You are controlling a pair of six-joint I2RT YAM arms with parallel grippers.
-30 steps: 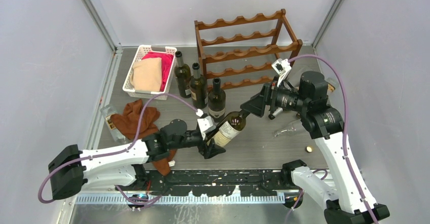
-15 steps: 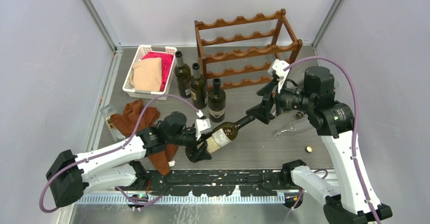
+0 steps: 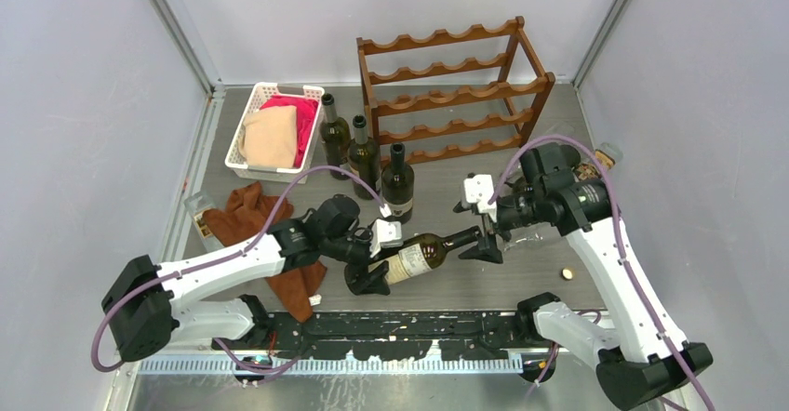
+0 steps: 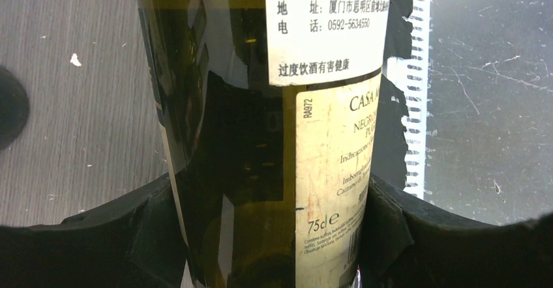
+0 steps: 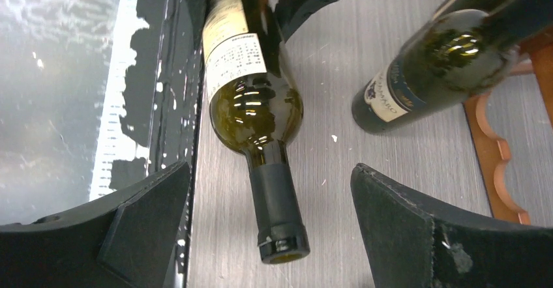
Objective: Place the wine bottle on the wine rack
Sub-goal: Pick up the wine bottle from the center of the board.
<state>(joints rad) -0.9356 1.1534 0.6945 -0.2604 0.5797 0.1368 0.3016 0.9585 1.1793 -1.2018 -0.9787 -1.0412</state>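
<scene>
The wine bottle, dark green with a cream label, lies almost level and low over the table, its neck pointing right. My left gripper is shut on the wine bottle's body, one pad on each side. My right gripper is open, and its fingers straddle the black-capped neck without touching it. The wine rack, dark reddish-brown with wavy rails, stands at the back with no bottles on it. One of its rails shows in the right wrist view.
Three more bottles stand in a row left of the rack, the nearest one close to the held bottle. A white basket of cloths sits back left. A brown cloth, a clear glass and a small cap lie nearby.
My left gripper has swung the bottle lower and flatter. The right arm has come down and nearer with the neck, and its jaws have spread wide off it.
</scene>
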